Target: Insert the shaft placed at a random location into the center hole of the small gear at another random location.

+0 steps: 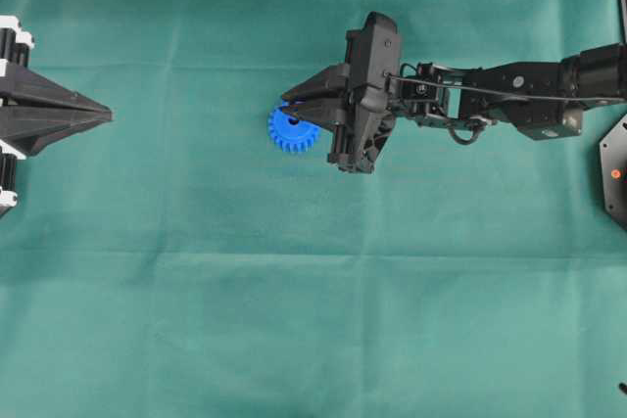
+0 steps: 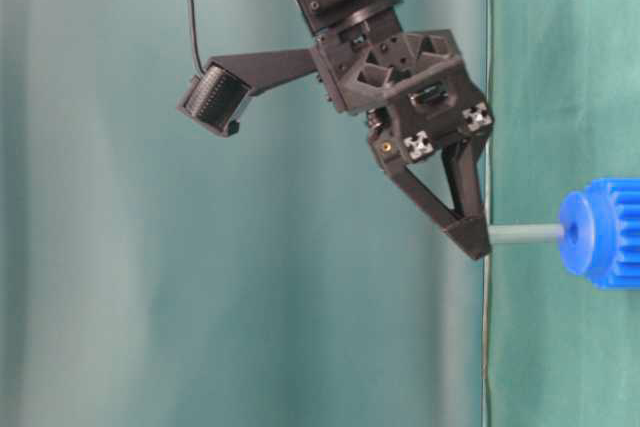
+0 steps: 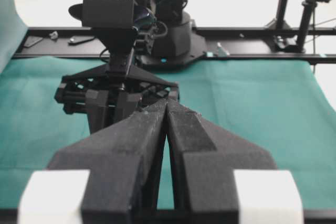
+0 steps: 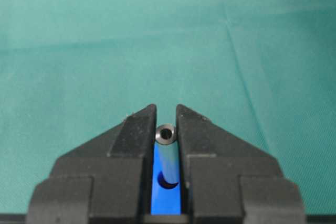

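The small gear [image 1: 292, 131] is bright blue and lies on the green cloth left of centre. My right gripper [image 1: 284, 107] is over it, shut on the shaft. In the table-level view the silver-grey shaft [image 2: 525, 234] runs from the gripper's tip [image 2: 478, 242] into the hub of the gear [image 2: 605, 232]. In the right wrist view the shaft [image 4: 167, 148] stands between the fingers [image 4: 137, 129], with its far end in the center hole [image 4: 169, 183] of the gear [image 4: 167, 203]. My left gripper [image 1: 106, 116] is shut and empty at the left edge, also seen in its wrist view [image 3: 166, 103].
The right arm [image 1: 509, 95] stretches in from the right edge. A black base plate [image 1: 615, 173] sits at the far right. In the left wrist view a black rail [image 3: 252, 32] runs along the far edge of the cloth, with camera stands [image 3: 304, 9] behind.
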### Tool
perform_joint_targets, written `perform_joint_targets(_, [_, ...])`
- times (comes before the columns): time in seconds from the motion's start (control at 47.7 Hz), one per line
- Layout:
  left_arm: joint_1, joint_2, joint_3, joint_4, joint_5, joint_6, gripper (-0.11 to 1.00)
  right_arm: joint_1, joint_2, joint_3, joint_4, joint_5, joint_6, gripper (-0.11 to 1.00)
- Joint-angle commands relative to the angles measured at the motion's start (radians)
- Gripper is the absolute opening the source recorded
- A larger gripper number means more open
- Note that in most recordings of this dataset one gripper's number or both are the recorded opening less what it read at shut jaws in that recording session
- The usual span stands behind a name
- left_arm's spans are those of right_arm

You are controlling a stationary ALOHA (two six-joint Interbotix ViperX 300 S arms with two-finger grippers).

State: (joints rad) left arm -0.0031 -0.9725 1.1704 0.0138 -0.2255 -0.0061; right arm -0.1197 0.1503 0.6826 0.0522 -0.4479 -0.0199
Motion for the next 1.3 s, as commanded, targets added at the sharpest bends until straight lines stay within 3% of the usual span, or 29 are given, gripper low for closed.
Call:
perform_joint_targets(0.0, [0.0,0.008,-0.021,0.003,-0.006,-0.002,0.0,-0.002,-0.031,-0.011,0.005,0.002,0.012,0.11])
perform_joint_targets(1.278, [0.0,0.009,-0.02,0.003,-0.005,0.0,0.0,0.005,0.089,-0.023,0.032,-0.032,0.014,0.11])
